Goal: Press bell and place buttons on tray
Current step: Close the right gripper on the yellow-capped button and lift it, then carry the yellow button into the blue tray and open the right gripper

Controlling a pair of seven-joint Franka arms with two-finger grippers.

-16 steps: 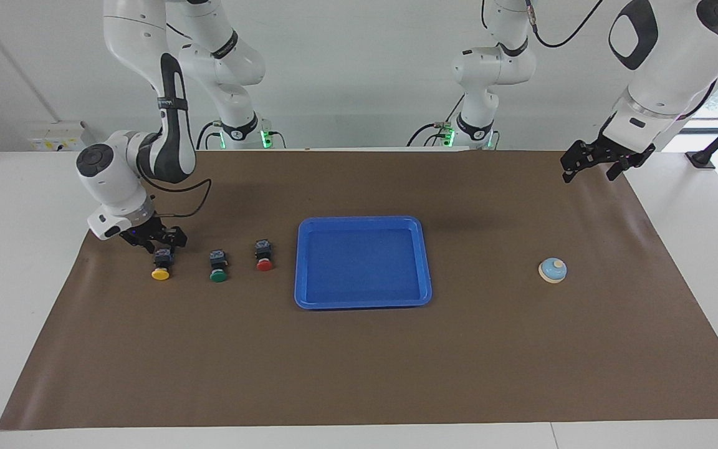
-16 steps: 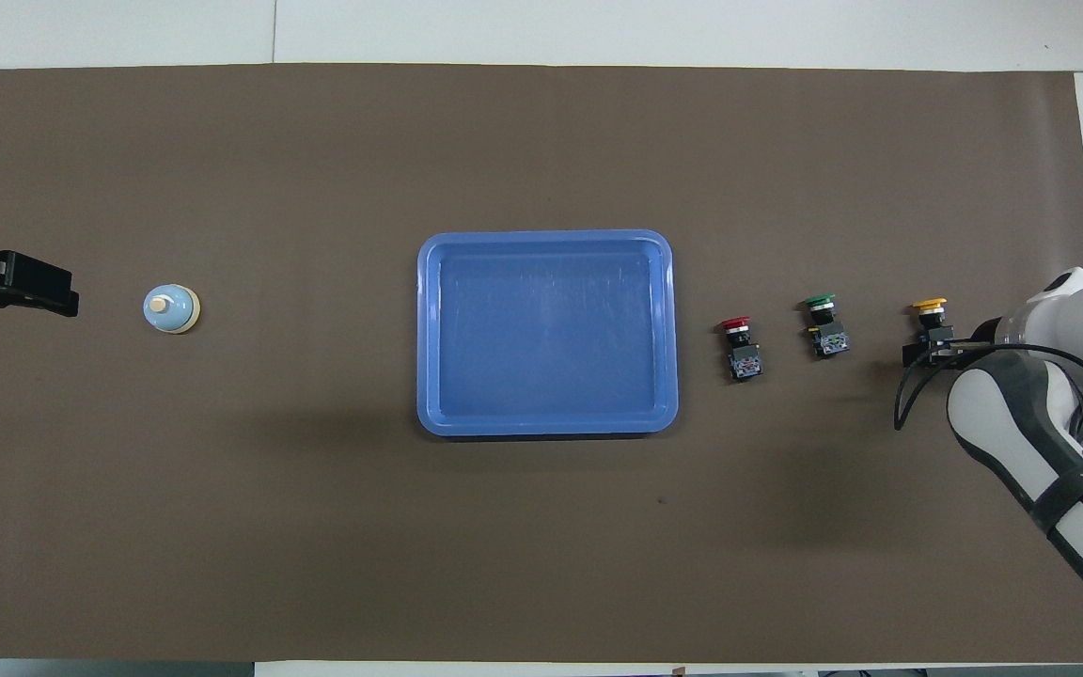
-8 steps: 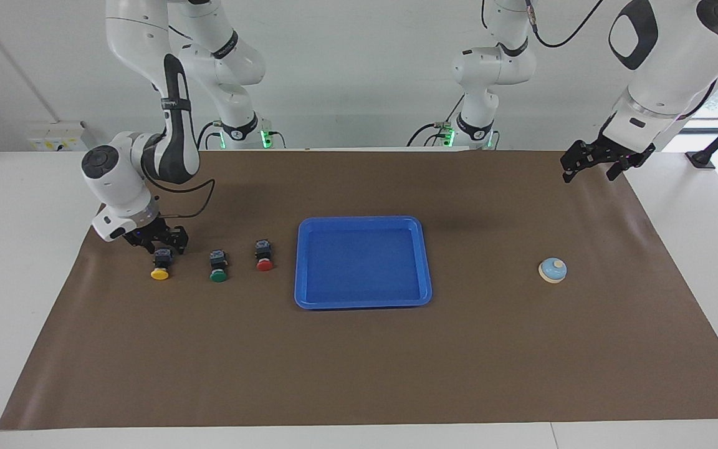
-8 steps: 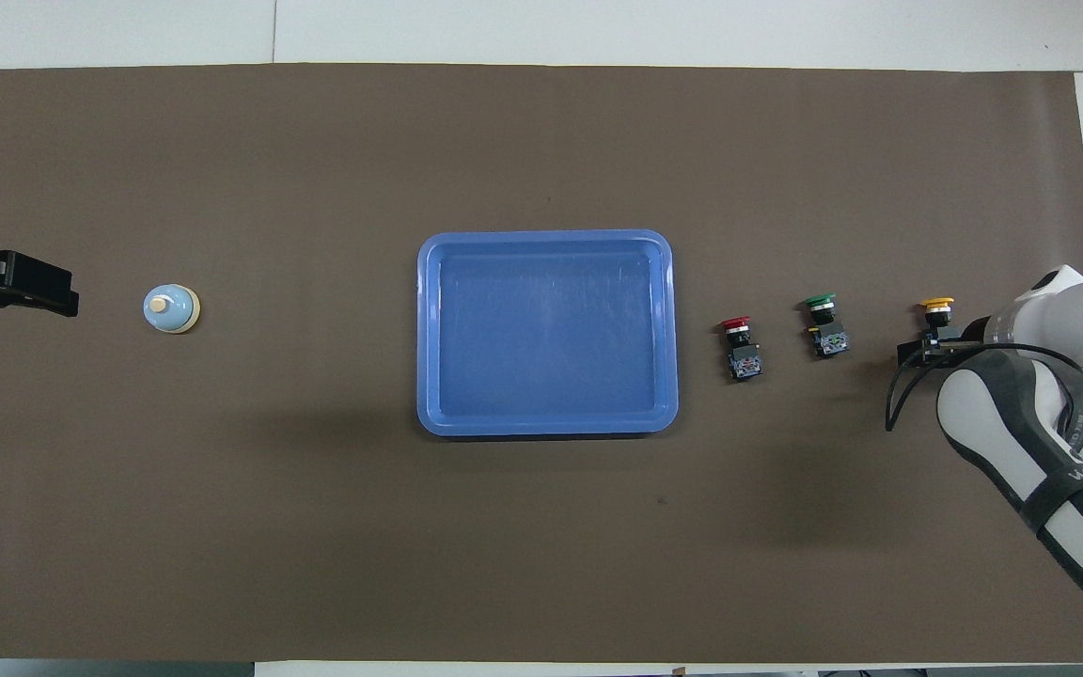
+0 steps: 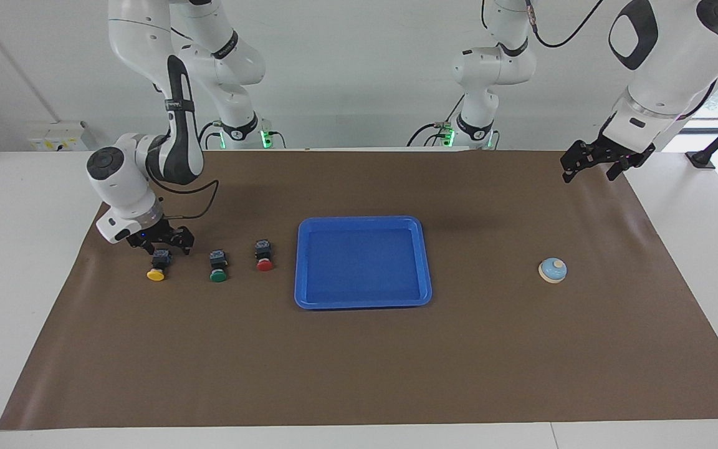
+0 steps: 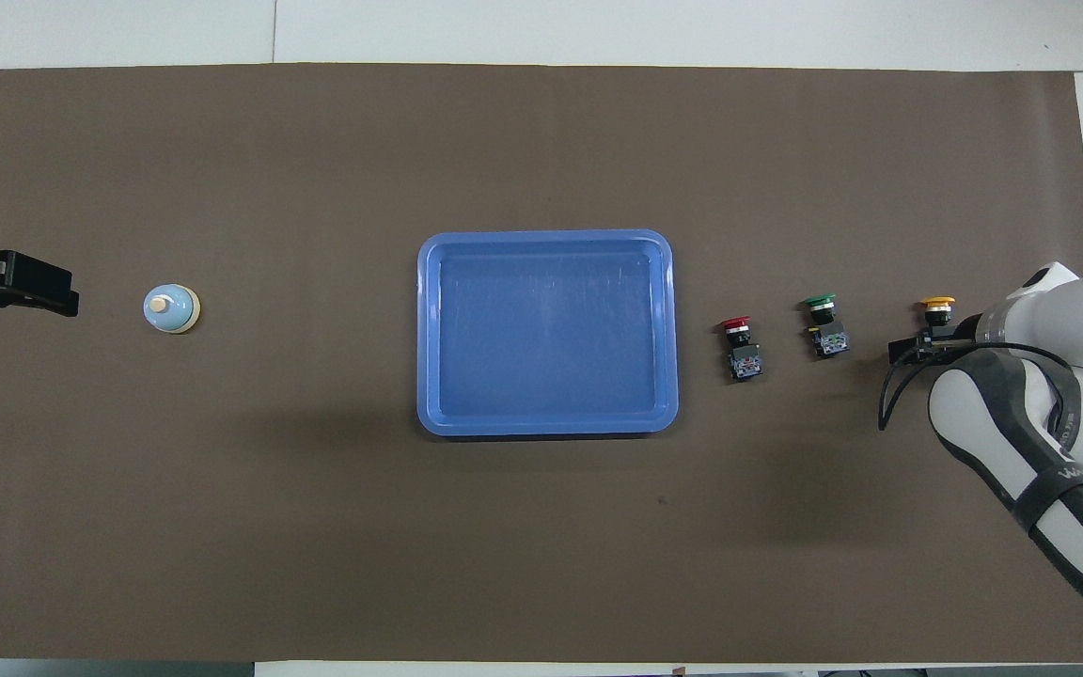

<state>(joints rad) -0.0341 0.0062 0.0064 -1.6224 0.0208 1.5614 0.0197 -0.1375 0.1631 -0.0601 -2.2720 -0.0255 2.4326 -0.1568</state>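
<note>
At the right arm's end of the table, the right gripper (image 5: 161,244) sits low around the black body of the yellow button (image 5: 157,265), fingers set either side of it; whether they have clamped yet I cannot tell. Gripping the boxy body rather than the round cap probably gives flatter faces to hold. Beside it toward the tray (image 5: 309,299) lie the green button (image 5: 218,266) and red button (image 5: 264,256), all outside the tray. Well apart, the left gripper (image 5: 596,163) waits released, raised near the bell (image 5: 552,270), likely ready to press it.
</note>
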